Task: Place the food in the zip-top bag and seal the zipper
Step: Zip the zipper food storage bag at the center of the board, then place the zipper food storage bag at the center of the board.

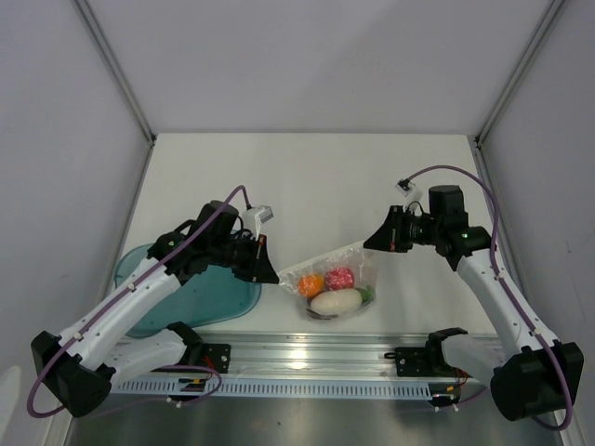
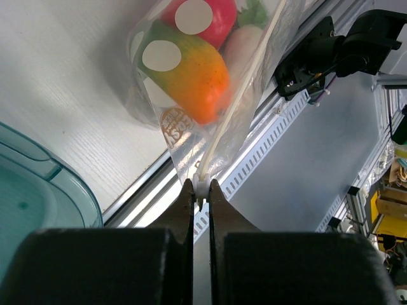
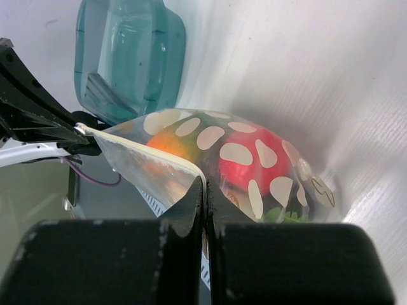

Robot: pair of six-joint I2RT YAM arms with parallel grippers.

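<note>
Between the two arms, by the near rail (image 1: 316,346) of the table (image 1: 307,177), the zip-top bag (image 1: 321,271) sags with the food (image 1: 337,299) inside, left end effector (image 2: 201,185) pinched on one end of the zipper (image 2: 243,89), right end effector (image 3: 205,187) clamped on the mouth's other end. I'd hold the strip taut while sliding one pinch along; the teal tray (image 1: 214,302) crowds left, with open table behind.

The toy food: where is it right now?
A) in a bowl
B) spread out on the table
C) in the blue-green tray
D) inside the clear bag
D: the toy food shows through the clear bag, which the left claw and right claw pinch at its top edge.
</note>
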